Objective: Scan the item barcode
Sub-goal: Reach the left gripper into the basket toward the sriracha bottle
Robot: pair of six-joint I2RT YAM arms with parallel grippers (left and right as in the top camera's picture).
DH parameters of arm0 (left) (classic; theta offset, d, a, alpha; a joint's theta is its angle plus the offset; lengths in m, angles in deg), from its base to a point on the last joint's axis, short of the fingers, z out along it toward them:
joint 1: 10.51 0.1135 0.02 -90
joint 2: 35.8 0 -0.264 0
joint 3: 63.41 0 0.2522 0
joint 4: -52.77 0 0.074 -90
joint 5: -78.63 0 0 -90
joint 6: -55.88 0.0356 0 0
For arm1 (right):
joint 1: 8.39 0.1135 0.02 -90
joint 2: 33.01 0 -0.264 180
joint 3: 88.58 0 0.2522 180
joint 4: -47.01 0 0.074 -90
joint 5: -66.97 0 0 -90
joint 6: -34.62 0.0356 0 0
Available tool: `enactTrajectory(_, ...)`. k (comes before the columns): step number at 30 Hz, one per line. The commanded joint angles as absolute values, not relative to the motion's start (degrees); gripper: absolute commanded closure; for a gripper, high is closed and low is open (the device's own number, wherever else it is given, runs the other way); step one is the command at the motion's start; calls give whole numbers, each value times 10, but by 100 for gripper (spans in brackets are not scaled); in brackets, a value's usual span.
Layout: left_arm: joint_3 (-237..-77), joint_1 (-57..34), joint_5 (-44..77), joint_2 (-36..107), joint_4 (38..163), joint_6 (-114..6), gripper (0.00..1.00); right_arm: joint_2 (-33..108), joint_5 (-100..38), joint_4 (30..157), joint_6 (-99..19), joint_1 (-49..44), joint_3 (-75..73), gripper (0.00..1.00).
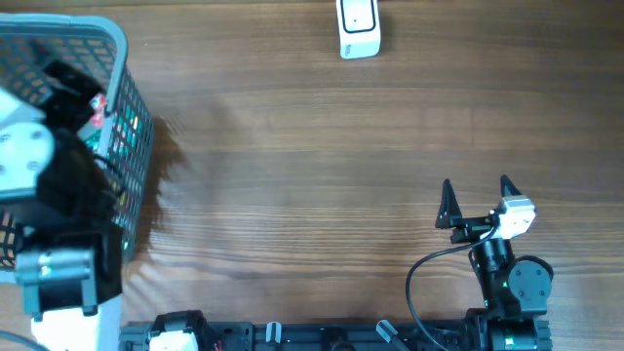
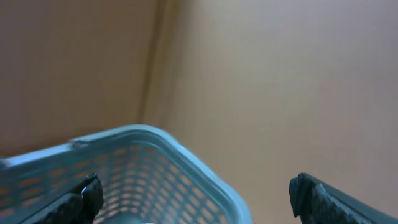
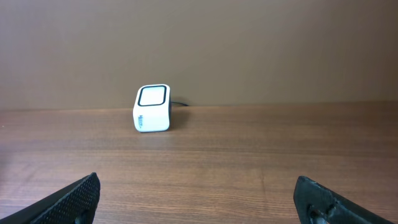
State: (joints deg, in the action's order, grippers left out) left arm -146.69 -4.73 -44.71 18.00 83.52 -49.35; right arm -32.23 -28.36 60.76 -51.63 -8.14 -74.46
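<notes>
Right hand sits wide open and empty near the front edge of the bench in the overhead view, while the left arm hangs over a grey-blue basket at the far left, where packaged goods lie jumbled; the white scanner stands well apart at the far edge. From the left wrist, the left hand is spread wide with nothing between its fingers, above the basket's rim, the goods themselves out of frame. From the right wrist, the scanner's window faces the open right hand across the wood. The step in hand looks to be lifting one item from the basket: best done by dropping straight down inside the rim, closing on a single package clear of the mesh wall, and leaving its barcode uncovered for the scanner.
</notes>
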Motion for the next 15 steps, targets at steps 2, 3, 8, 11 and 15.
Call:
enactTrajectory(2,-1550,49,-405,227,928,-569,0,-322,-281,606,-523,-80,-745,0)
enactTrajectory(3,-1578,76,-368,247,965,-578,0,-322,-281,606,-523,-80,-745,0)
enactTrajectory(8,-1713,169,-224,367,1123,-617,0,-322,-281,606,-523,-80,-745,0)
enactTrajectory(11,-1767,190,-195,423,1194,-658,0,-322,-281,606,-523,-80,-745,0)
enactTrajectory(15,-1796,206,-195,472,1303,-754,0,-322,-281,606,-523,-80,-745,0)
